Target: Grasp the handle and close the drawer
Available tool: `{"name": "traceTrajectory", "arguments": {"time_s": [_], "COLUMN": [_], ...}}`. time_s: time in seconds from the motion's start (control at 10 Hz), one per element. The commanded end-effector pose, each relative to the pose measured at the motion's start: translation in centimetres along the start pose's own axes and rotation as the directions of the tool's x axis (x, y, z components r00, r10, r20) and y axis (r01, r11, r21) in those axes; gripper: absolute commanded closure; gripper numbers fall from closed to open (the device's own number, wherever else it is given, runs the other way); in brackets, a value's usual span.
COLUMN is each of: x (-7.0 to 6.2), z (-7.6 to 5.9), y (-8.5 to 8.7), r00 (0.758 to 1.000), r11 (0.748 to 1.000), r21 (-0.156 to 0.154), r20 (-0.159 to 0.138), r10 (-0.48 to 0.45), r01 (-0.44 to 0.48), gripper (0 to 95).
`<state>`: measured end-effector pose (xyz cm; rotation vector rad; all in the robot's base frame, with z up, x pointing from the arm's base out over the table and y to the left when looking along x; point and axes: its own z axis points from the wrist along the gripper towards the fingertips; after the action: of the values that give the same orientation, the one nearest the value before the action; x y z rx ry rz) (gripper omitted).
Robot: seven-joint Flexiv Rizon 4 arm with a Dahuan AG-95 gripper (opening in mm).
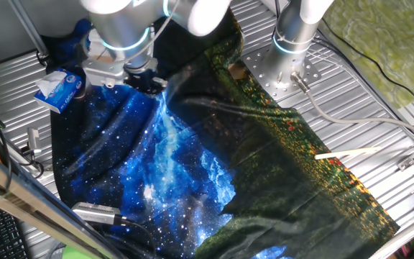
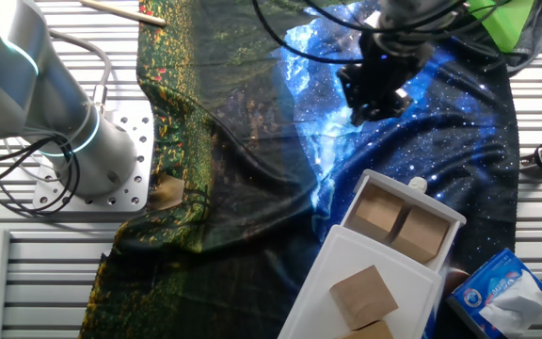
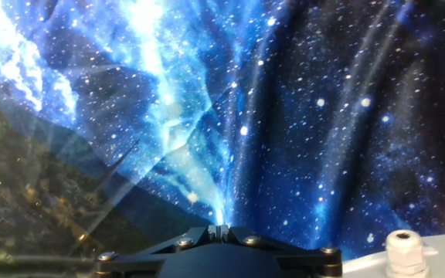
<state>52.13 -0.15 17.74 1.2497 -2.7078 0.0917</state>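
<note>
The white drawer (image 2: 440,209) stands pulled open at the near right of the other fixed view, with tan-brown blocks inside. Its small round white handle (image 2: 416,185) sticks out of the drawer front toward the cloth. In the hand view the handle (image 3: 405,251) sits at the bottom right corner. My black gripper (image 2: 365,111) hovers above the starry blue cloth, a short way beyond the handle and apart from it. Its fingertips (image 3: 221,230) are pressed together and hold nothing. In one fixed view the gripper (image 1: 146,78) shows under the arm, and the drawer is partly hidden.
A blue-and-white tissue packet (image 2: 502,292) lies right beside the drawer; it shows in both fixed views (image 1: 61,88). A second arm's base (image 2: 92,160) stands at the cloth's edge. A wooden stick (image 1: 347,152) lies on the grooved metal table.
</note>
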Motion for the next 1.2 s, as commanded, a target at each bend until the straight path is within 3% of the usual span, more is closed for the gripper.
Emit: {"name": "traceTrajectory", "arguments": {"time_s": [0.1,0.3,0.7,0.8,1.2], "x": [-0.7,-1.5,-1.7,-1.8,-1.5], "z": [-0.5,-0.8,-0.2,0.0,0.5], "y": [-2.1,-4.9,-7.6,-8.0,-10.0], "r00": [1.000,1.000,0.998,0.997,0.996], "r11": [1.000,1.000,0.998,0.998,0.997], "r21": [-0.005,-0.007,-0.007,-0.011,-0.018], "r20": [0.003,0.010,0.030,0.036,0.052], "r10": [-0.011,-0.030,-0.057,-0.064,-0.069], "r01": [0.011,0.030,0.057,0.064,0.070], "gripper": [95.0,95.0,95.0,76.0,76.0]}}
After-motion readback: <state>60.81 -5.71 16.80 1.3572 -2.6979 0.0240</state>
